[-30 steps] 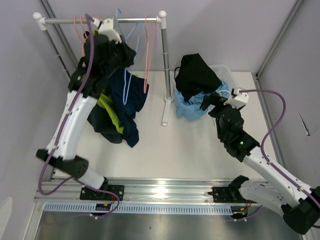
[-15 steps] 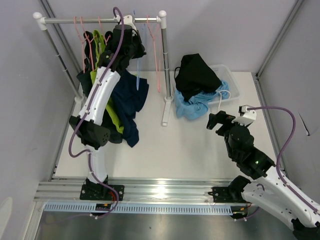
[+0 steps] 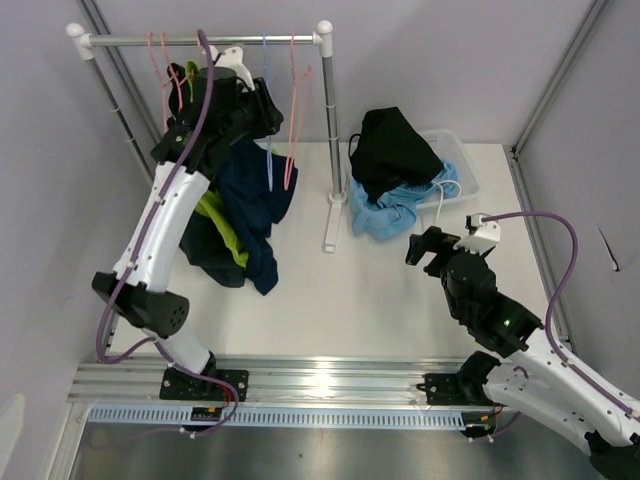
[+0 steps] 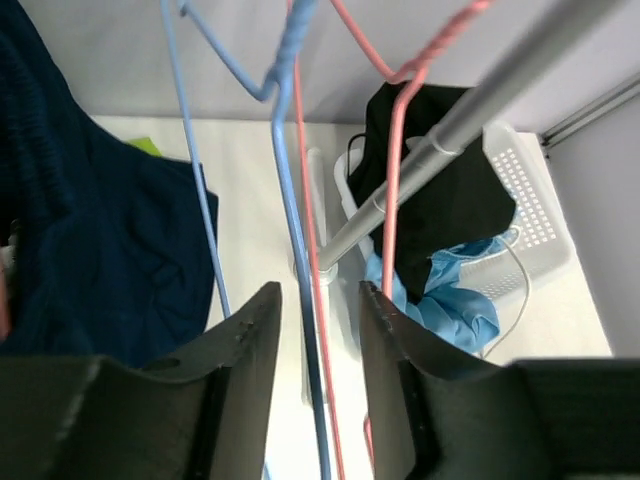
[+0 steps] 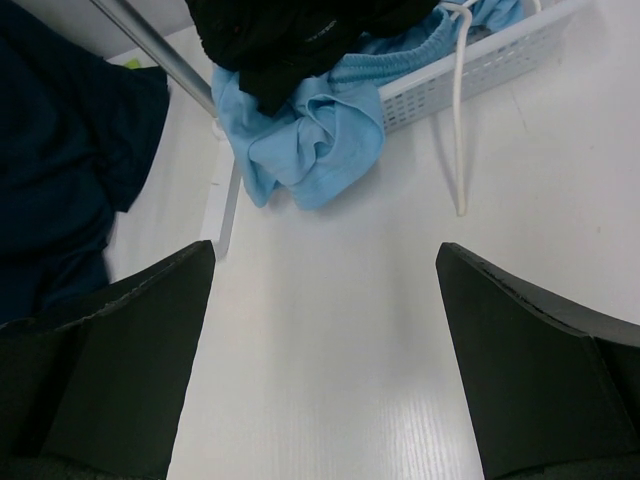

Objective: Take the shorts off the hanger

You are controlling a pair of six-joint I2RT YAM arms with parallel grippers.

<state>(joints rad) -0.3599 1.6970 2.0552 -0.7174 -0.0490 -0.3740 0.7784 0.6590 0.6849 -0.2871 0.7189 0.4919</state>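
Note:
My left gripper [image 3: 262, 100] is up at the rack, open partway, its fingers [image 4: 245, 350] either side of a blue hanger wire [image 4: 288, 210] and a pink hanger wire [image 4: 312, 330] without pinching them. Navy shorts [image 3: 255, 190] hang just left of it, also seen in the left wrist view [image 4: 90, 230]. Lime green shorts [image 3: 215, 215] and dark blue-green shorts [image 3: 205, 255] hang lower left. Black shorts [image 3: 390, 145] and light blue shorts [image 3: 395, 212] are piled in the white basket [image 3: 458, 160]. My right gripper [image 3: 425, 245] stands open over bare table, empty [image 5: 325, 270].
The rack's top bar [image 3: 200, 41] carries more pink hangers [image 3: 165, 70] at its left end. Its right post [image 3: 328, 130] and foot [image 3: 332, 225] stand between the hanging clothes and the basket. A white drawstring [image 5: 458, 120] trails out of the basket onto the table.
My left gripper has gone from shut to partly open and moved lower at the rack. My right arm has drawn back from the basket toward the near side, still open.

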